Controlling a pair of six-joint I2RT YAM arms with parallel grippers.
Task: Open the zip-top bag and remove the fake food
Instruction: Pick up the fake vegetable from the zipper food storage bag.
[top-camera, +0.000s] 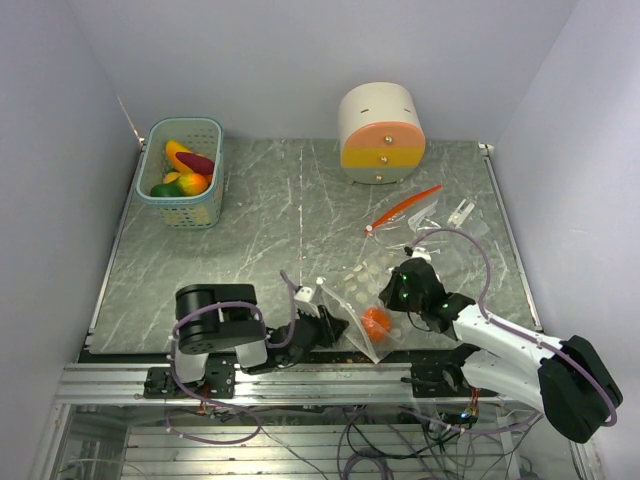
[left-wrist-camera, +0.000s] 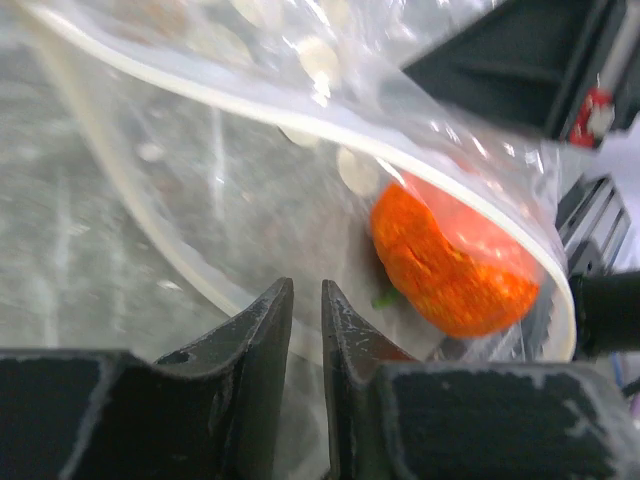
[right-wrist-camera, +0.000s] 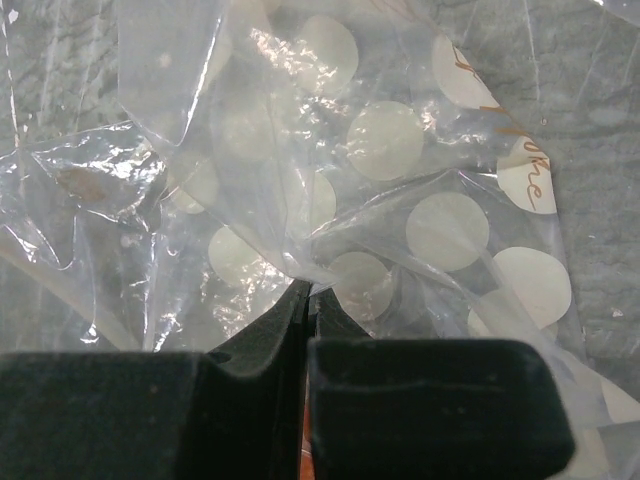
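1. Locate the clear zip-top plastic bag printed with pale dots (top-camera: 350, 300). It lies at the near edge of the grey marbled tabletop (top-camera: 260, 230), right of centre, between the two grippers.

2. Check the bag contents. One rough-skinned orange plastic fruit (top-camera: 376, 321) sits inside, toward the bag's near end. In the left wrist view it shows behind the bag's white zip rim, beyond and to the right of the fingertips.

3. Check the left gripper (left-wrist-camera: 307, 285). It sits low at the bag's left side. Its jaws stand a narrow slit apart, and you can see nothing gripped between them. The bag's lower rim passes just beyond the tips.

4. Check the right gripper (right-wrist-camera: 308, 288). It is at the bag's far right side. Its fingers are pressed together, and a fold of the bag's film is pinched at their tips.

5. Note the remaining items. A pale green plastic basket (top-camera: 190, 212) in the far left corner holds yellow, dark red, orange and green plastic fruits (top-camera: 185, 168). A cream-and-orange round container (top-camera: 380, 135) stands at the far edge, right of centre.
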